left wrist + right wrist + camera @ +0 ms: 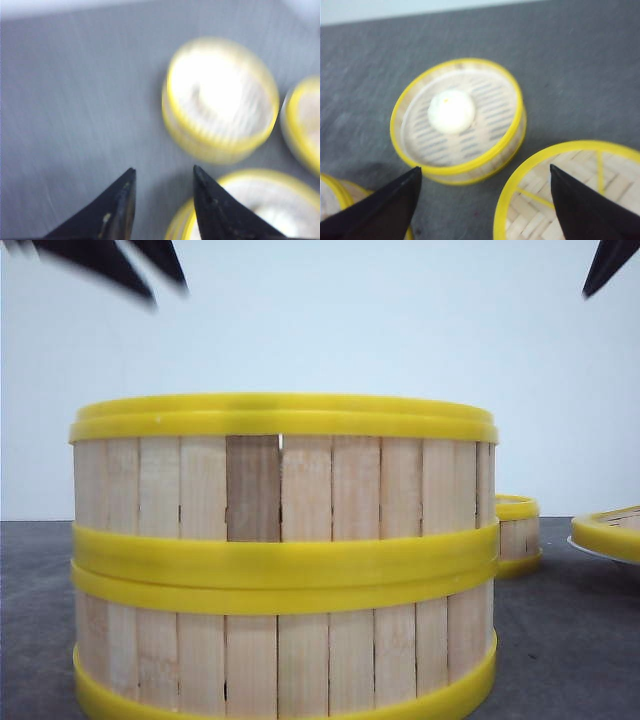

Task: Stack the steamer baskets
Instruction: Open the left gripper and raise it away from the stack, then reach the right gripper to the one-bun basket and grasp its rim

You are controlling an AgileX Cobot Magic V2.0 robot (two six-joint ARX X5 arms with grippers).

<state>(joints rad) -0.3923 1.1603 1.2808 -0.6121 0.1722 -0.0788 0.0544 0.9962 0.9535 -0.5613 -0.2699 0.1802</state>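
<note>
Two stacked steamer baskets (283,560), pale slats, yellow rims

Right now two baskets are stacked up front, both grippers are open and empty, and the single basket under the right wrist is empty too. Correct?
Not quite. The right wrist view shows a white bun lying in that single basket. The rest holds: two-basket stack in front, left gripper and right gripper open and empty.

low front view, downward wrist views

No text, label, brand or number is readable in any view.
</note>
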